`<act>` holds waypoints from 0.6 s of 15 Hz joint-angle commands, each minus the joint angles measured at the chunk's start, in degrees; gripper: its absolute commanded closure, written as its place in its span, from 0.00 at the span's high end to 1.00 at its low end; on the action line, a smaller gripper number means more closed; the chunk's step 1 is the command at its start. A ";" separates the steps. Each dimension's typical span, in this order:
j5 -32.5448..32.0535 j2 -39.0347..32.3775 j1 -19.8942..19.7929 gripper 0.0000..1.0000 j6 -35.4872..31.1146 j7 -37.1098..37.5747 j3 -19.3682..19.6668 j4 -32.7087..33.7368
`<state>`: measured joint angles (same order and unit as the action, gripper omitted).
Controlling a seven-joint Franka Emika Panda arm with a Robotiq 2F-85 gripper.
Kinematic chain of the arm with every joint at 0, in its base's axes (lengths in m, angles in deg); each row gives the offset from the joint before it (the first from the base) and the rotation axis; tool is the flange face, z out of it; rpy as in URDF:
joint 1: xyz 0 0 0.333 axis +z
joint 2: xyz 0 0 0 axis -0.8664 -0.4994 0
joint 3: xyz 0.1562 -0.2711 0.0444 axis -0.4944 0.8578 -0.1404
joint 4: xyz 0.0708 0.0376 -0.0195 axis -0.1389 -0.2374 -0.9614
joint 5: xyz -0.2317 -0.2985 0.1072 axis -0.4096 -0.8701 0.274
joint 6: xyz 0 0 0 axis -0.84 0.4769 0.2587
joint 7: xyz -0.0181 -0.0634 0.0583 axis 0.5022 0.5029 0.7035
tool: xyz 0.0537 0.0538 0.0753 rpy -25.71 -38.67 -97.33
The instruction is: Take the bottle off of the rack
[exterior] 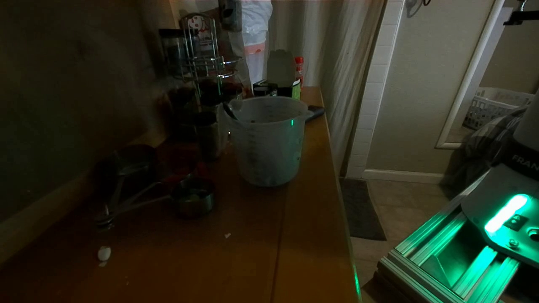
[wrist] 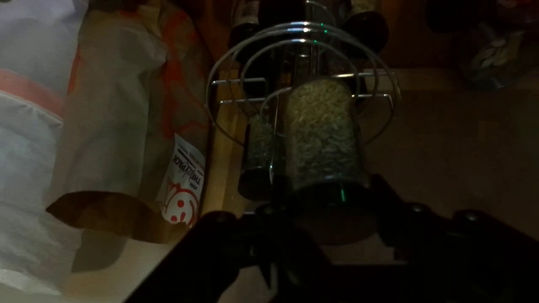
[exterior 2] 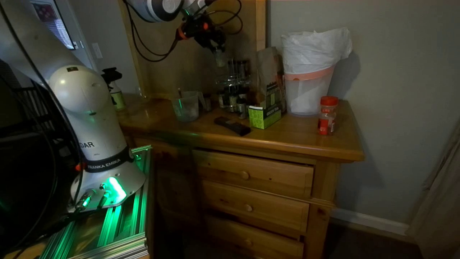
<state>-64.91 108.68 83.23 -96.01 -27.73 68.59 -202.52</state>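
Holding the bottle (wrist: 325, 134) by its dark lid, the gripper (exterior 2: 217, 47) is clamped snug, and the bottle hangs above the upper tier of the rack (exterior 2: 233, 81). It's packed with pale seed-looking stuff. More dark-capped jars (wrist: 257, 145) sit in the rack, a translucent bucket (exterior: 269, 145) stands nearby, and the bin (exterior 2: 307, 99) has a white bag (exterior 2: 305, 54) in it. Bucket, rack and bin share a wooden dresser (exterior 2: 291, 133); dim room, grey wall (exterior 2: 395, 90).
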 commanded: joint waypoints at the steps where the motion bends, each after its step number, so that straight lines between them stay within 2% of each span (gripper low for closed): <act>1: -0.79 7.19 -0.21 0.24 2.41 2.67 2.33 -7.80; 4: 0.43 7.70 1.11 0.24 1.05 0.93 6.06 -12.87; 5: -0.59 3.31 0.35 0.24 1.49 0.64 6.80 -9.37; 9: 4.30 -0.66 6.39 0.24 -0.12 -6.58 14.12 -10.71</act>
<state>-64.22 111.52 85.13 -94.18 -29.08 77.99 -213.29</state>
